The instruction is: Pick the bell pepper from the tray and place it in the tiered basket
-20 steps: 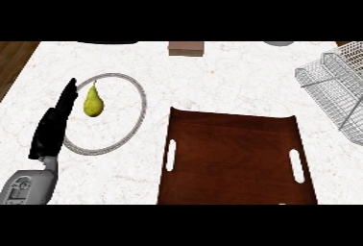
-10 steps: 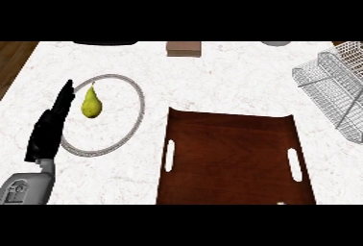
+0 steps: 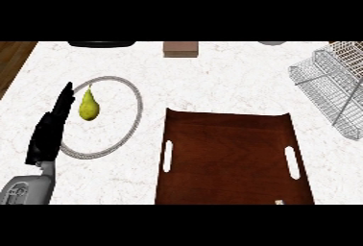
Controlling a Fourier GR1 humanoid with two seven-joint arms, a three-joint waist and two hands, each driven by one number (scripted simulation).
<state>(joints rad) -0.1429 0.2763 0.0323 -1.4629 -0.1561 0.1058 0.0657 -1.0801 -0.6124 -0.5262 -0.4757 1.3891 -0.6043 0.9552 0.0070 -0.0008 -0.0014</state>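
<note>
The bell pepper cannot be seen in the head view, where the left hand (image 3: 51, 129), straight-fingered and holding nothing, lies over the left rim of a round plate (image 3: 135, 103) bearing a yellow-green pear (image 3: 88, 106), with the brown tray (image 3: 234, 153) to the right and the wire tiered basket (image 3: 334, 81) far right.

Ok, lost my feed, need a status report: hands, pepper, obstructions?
Left robot hand open, resting by the plate holding a pear. Right hand not in view. No bell pepper visible; small light-coloured item on the tray. Wire basket far right, unobstructed.
</note>
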